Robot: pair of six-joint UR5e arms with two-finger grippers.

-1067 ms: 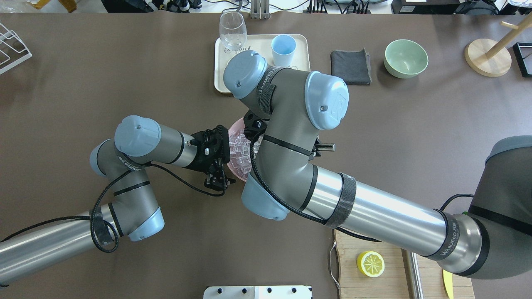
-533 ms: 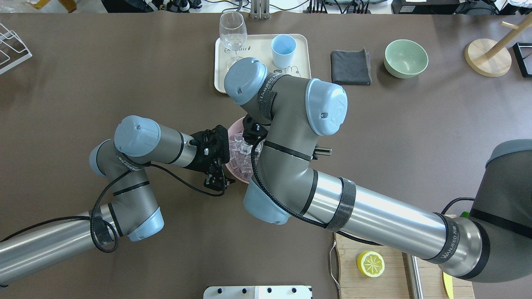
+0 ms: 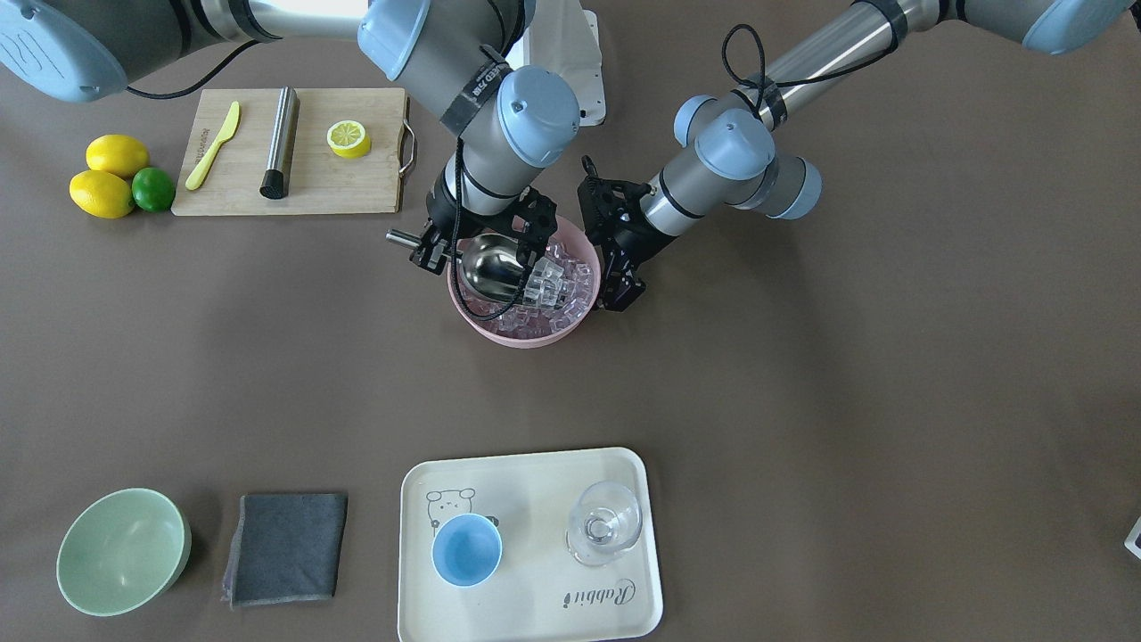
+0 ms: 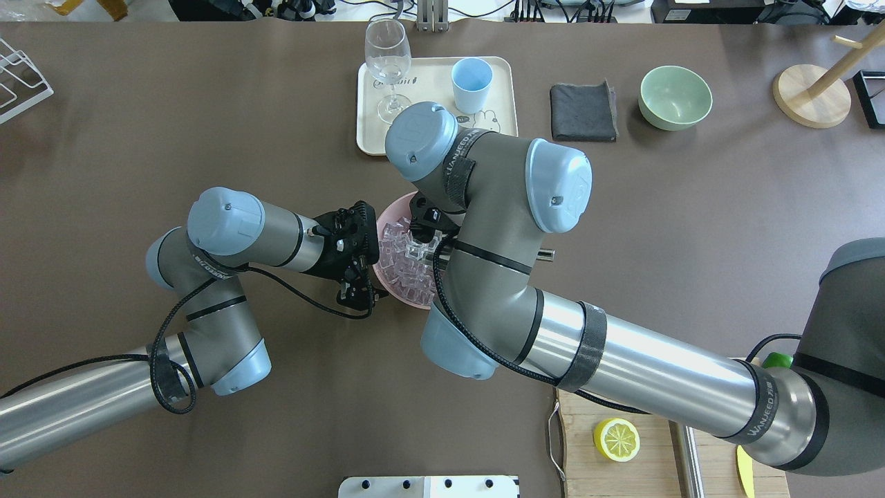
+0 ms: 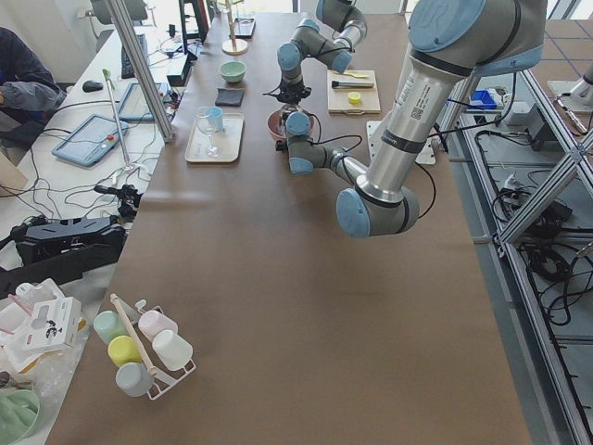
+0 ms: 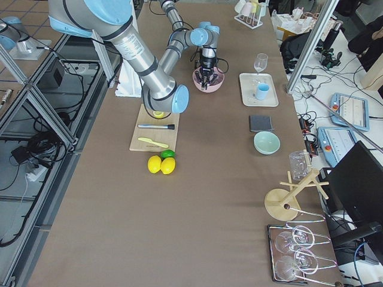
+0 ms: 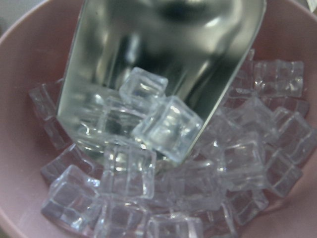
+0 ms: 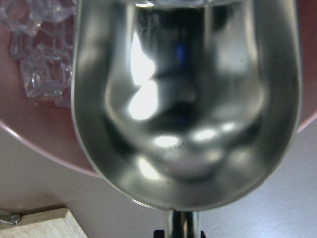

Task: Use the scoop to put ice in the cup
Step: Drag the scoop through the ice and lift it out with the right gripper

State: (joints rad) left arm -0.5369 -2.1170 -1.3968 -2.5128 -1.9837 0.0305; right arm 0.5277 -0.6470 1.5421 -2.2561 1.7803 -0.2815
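Right gripper point(image 3: 434, 245), pinching the scoop point(image 3: 490, 267), has shifted a little in the ice point(image 3: 562, 281); only few cubes lie on its lip, so the cup point(image 3: 466, 549) must wait

Brown table point(image 3: 891, 357) carries pink bowl point(image 3: 521, 337), cream tray point(image 3: 535, 481), cutting board point(image 3: 357, 187), grey cloth point(image 3: 285, 548), green bowl point(image 3: 120, 553), lemons point(image 3: 116, 155), lime point(image 3: 152, 189).

Your right arm point(image 4: 636, 366) stretches in long across the surface point(image 3: 802, 401) to its middle, bent sharply at the elbow, with the wrist turned down. Its tool point(image 3: 434, 246) is clamped on the short handle of the shiny stainless-steel scoop point(image 3: 490, 267), whose trough slants downward. Your left arm point(image 4: 276, 238) comes in from the opposite side, folded back on itself, its wrist tilted steeply down at the pink bowl. The left tool point(image 3: 621, 290) hangs low, fingertips pointing down; you cannot tell whether its jaws are apart.
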